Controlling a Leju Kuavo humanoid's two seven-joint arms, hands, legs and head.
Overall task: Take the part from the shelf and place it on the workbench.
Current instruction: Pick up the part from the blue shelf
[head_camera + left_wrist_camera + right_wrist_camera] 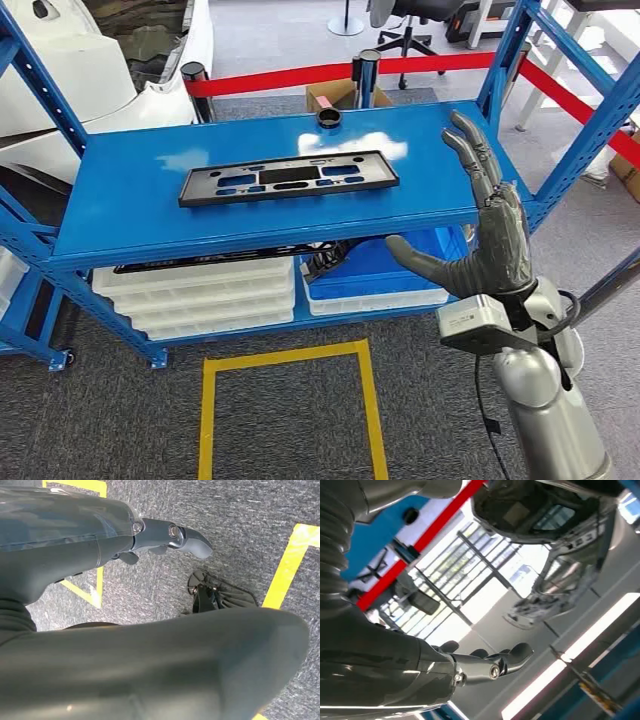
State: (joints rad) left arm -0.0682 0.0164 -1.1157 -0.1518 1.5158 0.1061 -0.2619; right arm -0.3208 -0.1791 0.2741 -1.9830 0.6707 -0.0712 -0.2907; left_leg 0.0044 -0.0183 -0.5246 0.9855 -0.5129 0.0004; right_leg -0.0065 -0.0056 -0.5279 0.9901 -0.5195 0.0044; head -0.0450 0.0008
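A long flat black part (287,178) with several cut-outs lies on the top board of the blue shelf (121,200), near the middle. My right hand (483,220) is raised at the shelf's right end, to the right of the part and apart from it. Its fingers are spread and straight, the thumb sticking out to the left, and it holds nothing. The right wrist view has the fingers (501,664) against the ceiling and lights. In the left wrist view my left hand (170,532) hangs over the grey carpet with nothing in it.
A small black ring (328,118) sits at the back of the top board. White trays (196,295) and a blue bin (392,270) fill the lower board. A yellow taped square (287,400) marks the carpet in front. Red barrier tape (302,75) runs behind the shelf.
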